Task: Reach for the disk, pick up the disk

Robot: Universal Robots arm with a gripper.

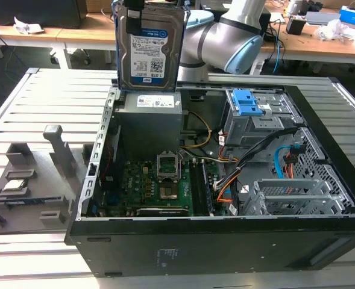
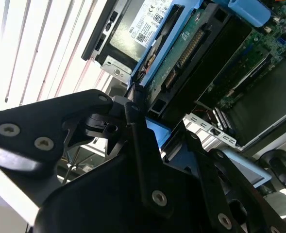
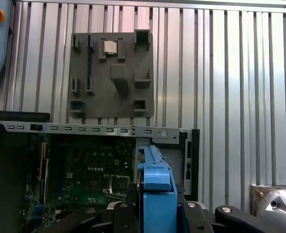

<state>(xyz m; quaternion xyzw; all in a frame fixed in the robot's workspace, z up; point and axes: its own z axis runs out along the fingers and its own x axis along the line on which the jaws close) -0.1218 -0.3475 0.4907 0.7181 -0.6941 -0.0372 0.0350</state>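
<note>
Starting at the exterior view's left, you had the slatted metal counter (image 1: 20,102) carrying a grey fixture plate (image 1: 38,180). It lay at about nine o'clock of the open computer case (image 1: 225,247), just beside the case wall. A small square processor chip (image 1: 14,185) sat in a pocket toward that plate's nine o'clock edge. The first wrist view looked down on the same plate (image 3: 111,92) and chip (image 3: 109,47), which lay just outside the case rim (image 3: 84,128).

Next came the disk (image 1: 148,48). It hung upright in the air at about eleven o'clock of the case, with its label facing the camera, lifted above the power supply (image 1: 150,123).

Your hand (image 3: 157,201) was closed on the disk. In the first wrist view its black fingers (image 3: 129,206) sat on either side of the disk's blue edge (image 3: 156,179). In the second wrist view the hand (image 2: 155,124) clamped that same blue frame, and the disk's circuit-board side (image 2: 181,53) ran away from the fingers.

Further right, the motherboard (image 1: 159,186) lay on the case floor at six o'clock of the power supply. A blue latch pair (image 1: 246,103) sat at about one o'clock inside the case, well apart from the disk. The arm (image 1: 225,36) stood behind the case at twelve o'clock.
</note>
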